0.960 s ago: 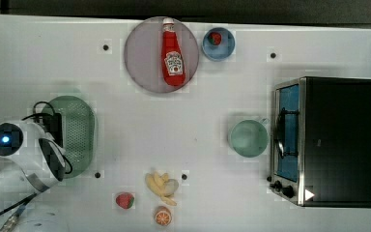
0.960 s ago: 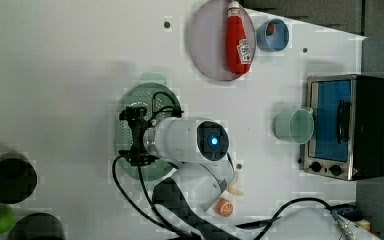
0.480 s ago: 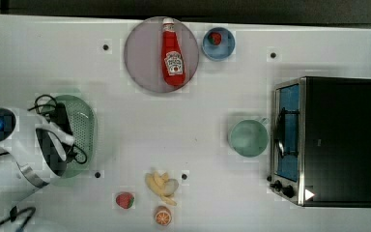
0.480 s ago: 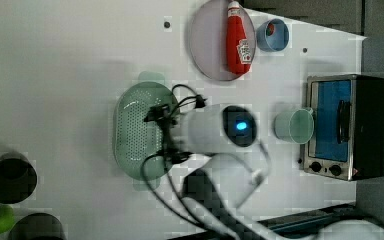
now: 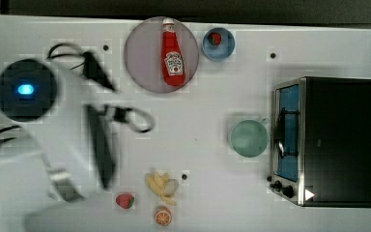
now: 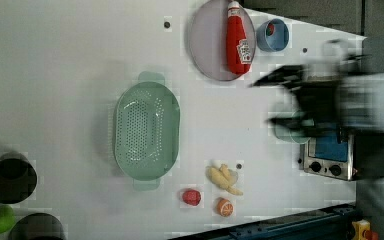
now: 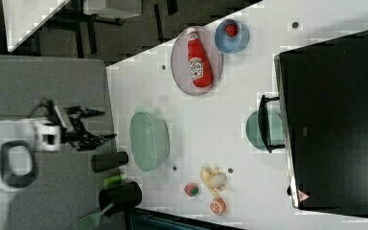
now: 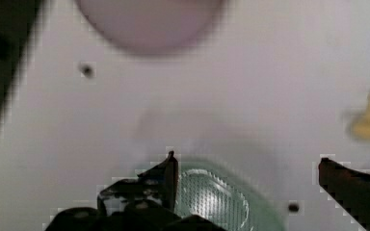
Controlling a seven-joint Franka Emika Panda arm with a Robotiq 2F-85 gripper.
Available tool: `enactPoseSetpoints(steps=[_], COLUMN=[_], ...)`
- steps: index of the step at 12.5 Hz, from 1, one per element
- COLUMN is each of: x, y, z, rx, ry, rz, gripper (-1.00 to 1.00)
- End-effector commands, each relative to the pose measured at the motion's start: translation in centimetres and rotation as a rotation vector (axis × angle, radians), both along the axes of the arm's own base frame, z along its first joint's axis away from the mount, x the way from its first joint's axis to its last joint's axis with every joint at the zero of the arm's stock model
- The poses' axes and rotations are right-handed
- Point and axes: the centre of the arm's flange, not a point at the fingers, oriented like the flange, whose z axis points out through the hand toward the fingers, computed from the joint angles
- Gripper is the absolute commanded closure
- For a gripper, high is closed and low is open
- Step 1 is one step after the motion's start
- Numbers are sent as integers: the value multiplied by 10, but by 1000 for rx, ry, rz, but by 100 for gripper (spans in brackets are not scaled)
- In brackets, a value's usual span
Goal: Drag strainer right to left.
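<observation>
The strainer (image 6: 146,131) is a pale green oval basket with a perforated inside, and it lies alone on the white table (image 6: 55,75). It also lies near the table's edge on the right view's left, strainer (image 7: 148,141). My gripper (image 7: 98,126) hangs open and empty, raised well clear of the strainer, on the right view's left. In the wrist view the strainer (image 8: 217,197) lies far below the spread fingertips (image 8: 171,171), with nothing between them. In the top view my blurred arm (image 5: 67,145) hides the strainer. In the left view my gripper (image 6: 272,100) is a blur beside the green cup.
A mauve plate (image 5: 145,67) carries a ketchup bottle (image 5: 173,55), with a blue bowl (image 5: 218,43) beside it. A green cup (image 5: 248,137) stands before the toaster oven (image 5: 328,140). Banana (image 5: 162,187), strawberry (image 5: 124,200) and orange (image 5: 163,215) lie near the front edge. Dark cups (image 6: 10,177) stand beside the strainer.
My arm has lifted off the strainer and swung away, looming larger and blurred. The strainer has stayed where it was, and the gripper stays open.
</observation>
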Motion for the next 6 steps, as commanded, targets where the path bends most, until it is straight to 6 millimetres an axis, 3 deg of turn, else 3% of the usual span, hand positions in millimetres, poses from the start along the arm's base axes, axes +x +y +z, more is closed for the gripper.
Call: enactPoseSetpoints(steps=[1, 3, 6], x=[1, -19, -41], y=[-164, -221, -245], z=[38, 61, 85], rx=[-45, -117, -120], ry=[12, 35, 22], rz=[77, 91, 119], gripper=[-100, -100, -100])
